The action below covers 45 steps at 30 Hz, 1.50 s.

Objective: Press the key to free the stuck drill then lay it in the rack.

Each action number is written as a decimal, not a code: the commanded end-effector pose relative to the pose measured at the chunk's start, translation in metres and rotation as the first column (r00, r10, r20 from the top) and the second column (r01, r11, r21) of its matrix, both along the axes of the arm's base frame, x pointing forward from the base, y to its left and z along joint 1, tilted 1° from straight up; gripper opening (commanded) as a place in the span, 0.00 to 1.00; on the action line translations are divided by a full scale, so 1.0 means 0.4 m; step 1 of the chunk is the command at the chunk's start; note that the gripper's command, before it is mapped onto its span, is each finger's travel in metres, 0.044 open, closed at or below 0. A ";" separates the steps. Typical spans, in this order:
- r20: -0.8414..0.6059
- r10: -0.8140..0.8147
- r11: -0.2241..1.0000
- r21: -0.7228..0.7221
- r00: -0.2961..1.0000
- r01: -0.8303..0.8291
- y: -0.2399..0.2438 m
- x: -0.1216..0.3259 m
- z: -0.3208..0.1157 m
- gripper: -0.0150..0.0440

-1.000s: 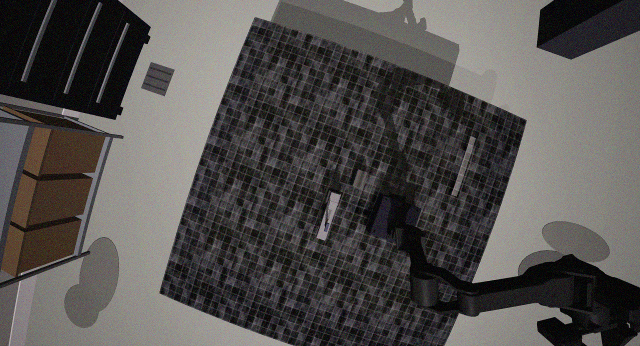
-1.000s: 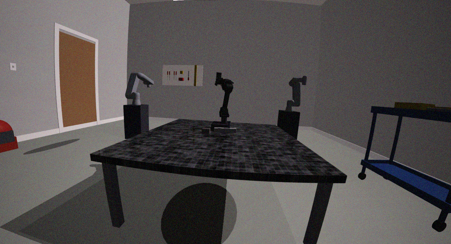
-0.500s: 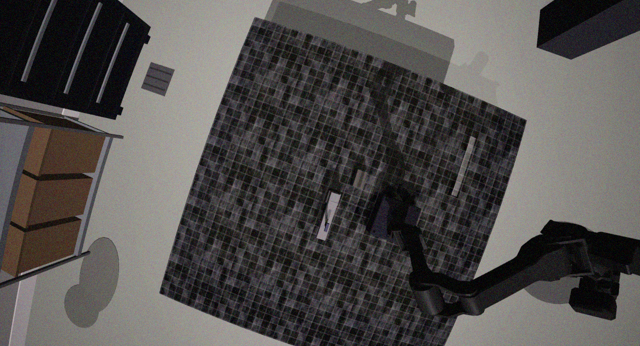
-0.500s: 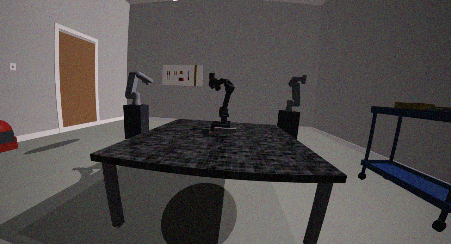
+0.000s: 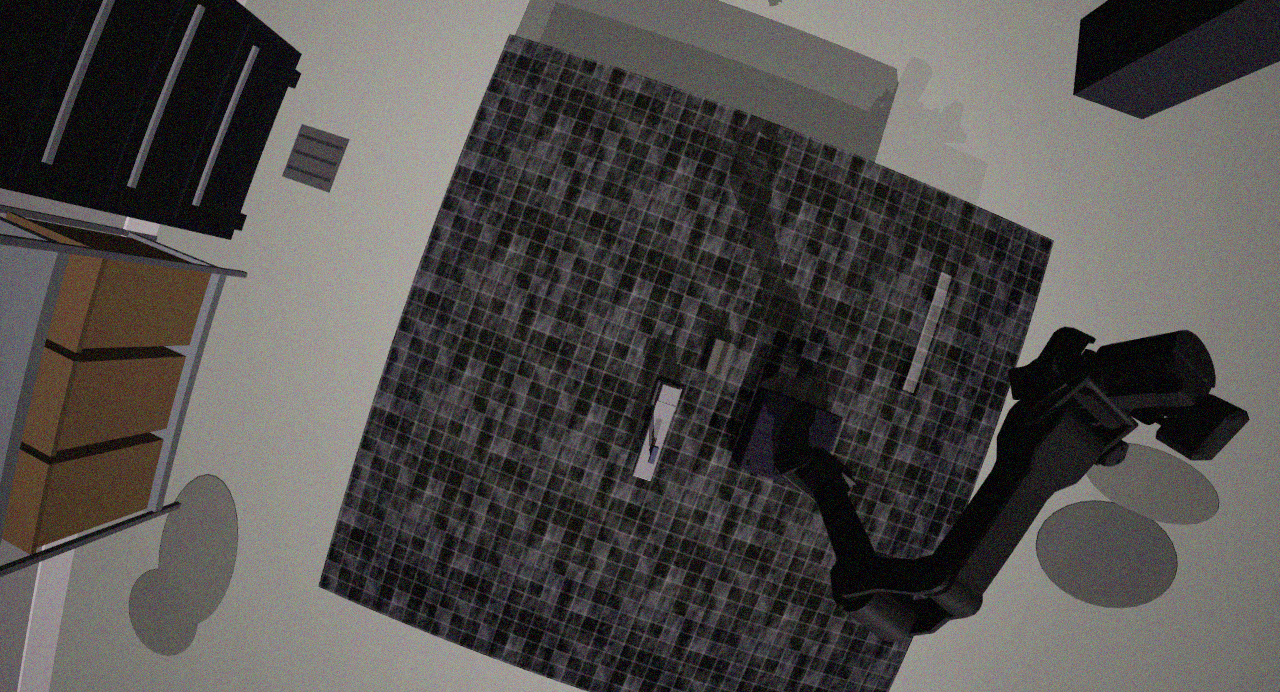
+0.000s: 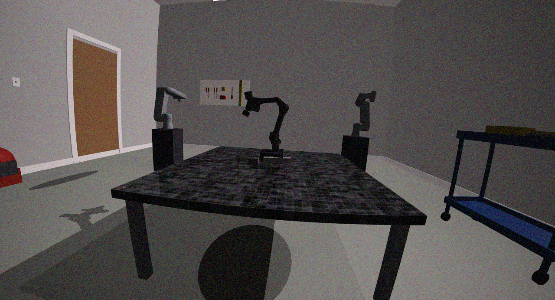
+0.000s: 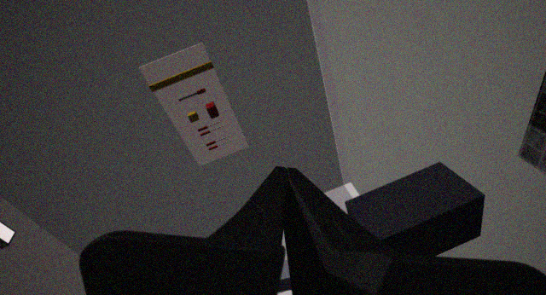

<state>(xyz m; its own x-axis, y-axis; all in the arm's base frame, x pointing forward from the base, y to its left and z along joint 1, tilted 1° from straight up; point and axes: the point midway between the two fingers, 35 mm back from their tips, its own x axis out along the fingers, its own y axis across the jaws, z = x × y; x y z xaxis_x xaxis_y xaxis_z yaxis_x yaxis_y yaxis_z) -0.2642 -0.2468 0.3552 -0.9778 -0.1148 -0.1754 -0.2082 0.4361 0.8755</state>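
My gripper (image 7: pixel 283 176) is shut and empty, its black fingertips meeting in the wrist view. The arm is raised and reaches beyond the table's right edge in the top view, well away from the small things on the table. A white narrow piece (image 5: pixel 666 401) lies near the table's middle, with a small dark and bluish thing (image 5: pixel 654 453) on it. A small grey-brown block (image 5: pixel 718 357) is beside it, and a long pale bar (image 5: pixel 927 332) lies towards the right edge. I cannot tell which of these are the key, the drill and the rack.
The dark checked table (image 5: pixel 501 330) (image 6: pixel 310 193) carries the arm's base. A dark pedestal (image 5: pixel 1172 57) (image 7: pixel 418 201) stands off the table. A tool board (image 6: pixel 225 84) (image 7: pixel 200 112) hangs on the wall. A blue cart (image 6: pixel 504 220) stands to the right in the exterior view.
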 end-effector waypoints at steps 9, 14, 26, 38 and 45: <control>0.193 0.673 0.533 0.542 0.714 -0.649 -0.282 0.409 -0.151 0.25; 0.310 0.833 0.135 0.690 0.458 -0.712 -0.314 0.622 -0.217 0.25; 0.640 0.746 -0.664 0.736 -0.183 -0.134 -0.151 1.105 -0.381 0.25; 0.901 0.182 -0.455 0.432 -0.394 0.778 0.277 1.372 -0.516 0.25; 0.968 -0.123 0.071 0.231 -0.221 0.970 0.557 1.375 -0.568 0.25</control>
